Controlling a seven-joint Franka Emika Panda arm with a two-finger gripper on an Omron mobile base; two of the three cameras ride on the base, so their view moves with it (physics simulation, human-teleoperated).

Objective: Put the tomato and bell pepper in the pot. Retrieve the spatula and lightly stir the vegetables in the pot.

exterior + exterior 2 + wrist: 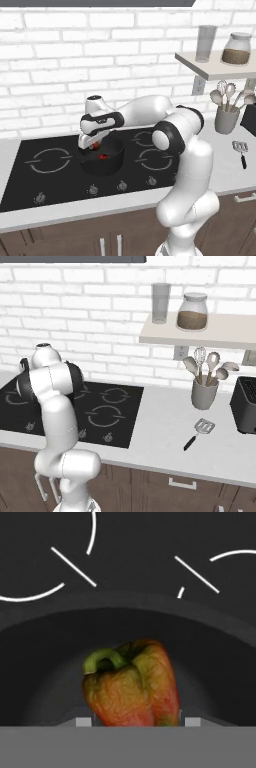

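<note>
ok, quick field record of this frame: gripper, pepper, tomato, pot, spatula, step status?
gripper: over the pot's rim, jaws closed on the bell pepper
bell pepper: held between the fingers, stem up, above the pot's inside
tomato: already in the pot, on its bottom
pot: black, on the stovetop's front centre area
spatula: lying flat on the counter, right of the stovetop, in front of the utensil holder
step status: pepper not yet released; spatula untouched

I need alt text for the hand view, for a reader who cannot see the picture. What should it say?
An orange-brown bell pepper with a green stem sits between the claw tips, just above the dark inside of the black pot. Behind the pot's rim lies the black cooktop with its white burner markings.
</note>
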